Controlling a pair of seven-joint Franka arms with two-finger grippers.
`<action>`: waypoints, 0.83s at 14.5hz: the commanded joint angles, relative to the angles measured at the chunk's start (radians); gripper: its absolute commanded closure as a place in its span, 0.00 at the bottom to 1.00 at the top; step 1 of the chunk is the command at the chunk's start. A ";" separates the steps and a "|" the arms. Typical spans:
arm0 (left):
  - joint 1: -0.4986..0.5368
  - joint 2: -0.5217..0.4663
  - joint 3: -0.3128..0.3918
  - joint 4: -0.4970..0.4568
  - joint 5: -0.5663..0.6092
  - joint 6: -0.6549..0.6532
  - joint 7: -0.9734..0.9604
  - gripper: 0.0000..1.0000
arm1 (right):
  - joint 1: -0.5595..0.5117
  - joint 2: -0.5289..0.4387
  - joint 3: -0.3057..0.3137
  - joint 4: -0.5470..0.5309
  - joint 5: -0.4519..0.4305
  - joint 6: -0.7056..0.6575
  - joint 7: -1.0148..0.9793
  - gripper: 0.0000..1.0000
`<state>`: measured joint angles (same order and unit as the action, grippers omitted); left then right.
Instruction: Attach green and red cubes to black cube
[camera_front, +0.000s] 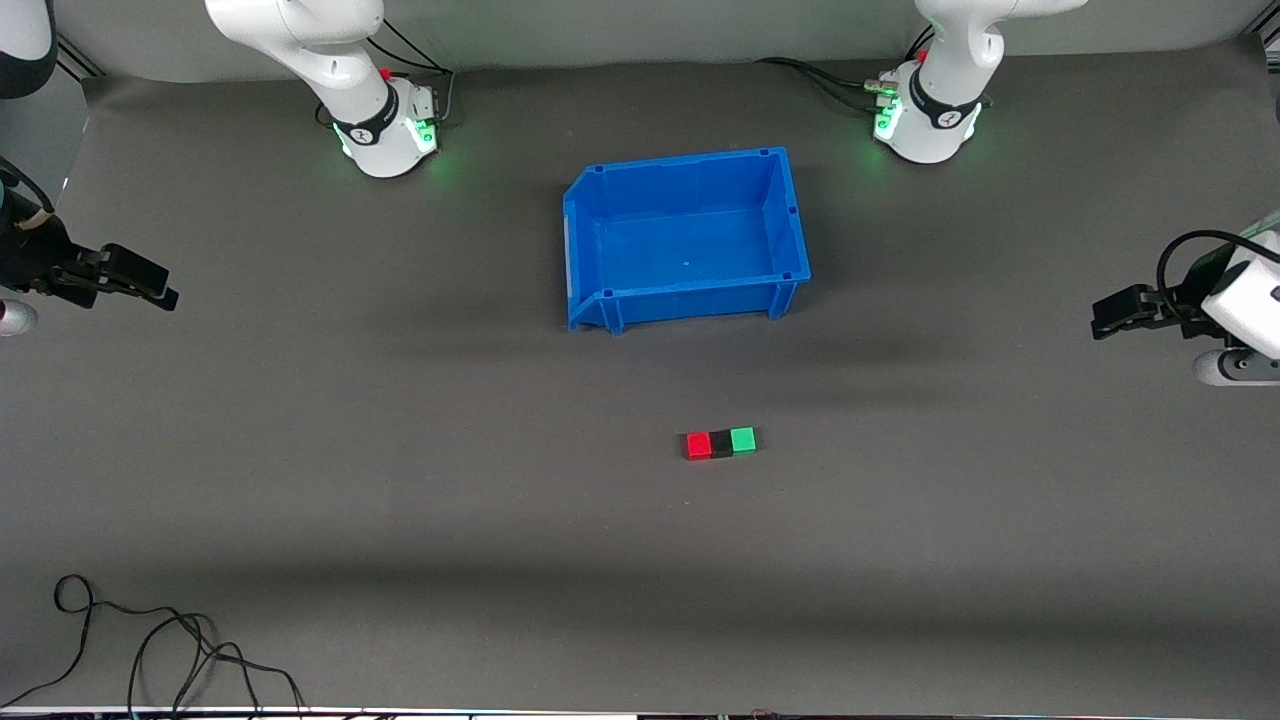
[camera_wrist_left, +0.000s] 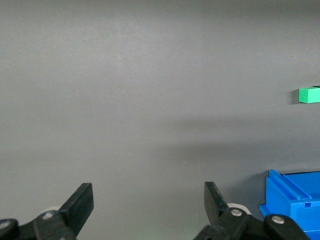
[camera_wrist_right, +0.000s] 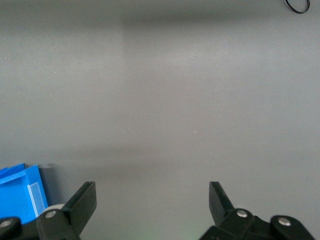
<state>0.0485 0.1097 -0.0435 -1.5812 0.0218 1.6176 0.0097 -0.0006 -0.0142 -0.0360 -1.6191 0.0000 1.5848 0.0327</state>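
Three tiny cubes lie joined in one row on the grey mat, nearer the front camera than the blue bin: the red cube (camera_front: 698, 445), the black cube (camera_front: 721, 443) in the middle, and the green cube (camera_front: 742, 439) toward the left arm's end. The green cube (camera_wrist_left: 310, 95) also shows at the edge of the left wrist view. My left gripper (camera_front: 1103, 320) hangs open and empty at its own end of the table, its fingers (camera_wrist_left: 82, 200) wide apart. At the other end my right gripper (camera_front: 165, 290) is open and empty too, fingers (camera_wrist_right: 85, 197) spread.
The empty blue bin (camera_front: 590, 240) stands mid-table between the cubes and the arm bases; its corners show as bin (camera_wrist_left: 292, 192) and bin (camera_wrist_right: 20, 190). A loose black cable (camera_front: 150, 640) lies by the front edge toward the right arm's end.
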 joint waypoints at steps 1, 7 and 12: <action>0.010 -0.022 -0.004 -0.016 -0.002 -0.012 0.023 0.02 | 0.004 0.003 -0.007 0.005 -0.003 -0.012 -0.025 0.00; 0.008 -0.018 -0.006 -0.016 -0.003 -0.012 0.023 0.01 | 0.005 0.007 -0.001 0.005 -0.002 -0.017 -0.017 0.00; 0.010 -0.016 -0.006 -0.016 -0.003 -0.013 0.023 0.01 | 0.005 0.005 0.001 0.007 -0.002 -0.017 -0.014 0.00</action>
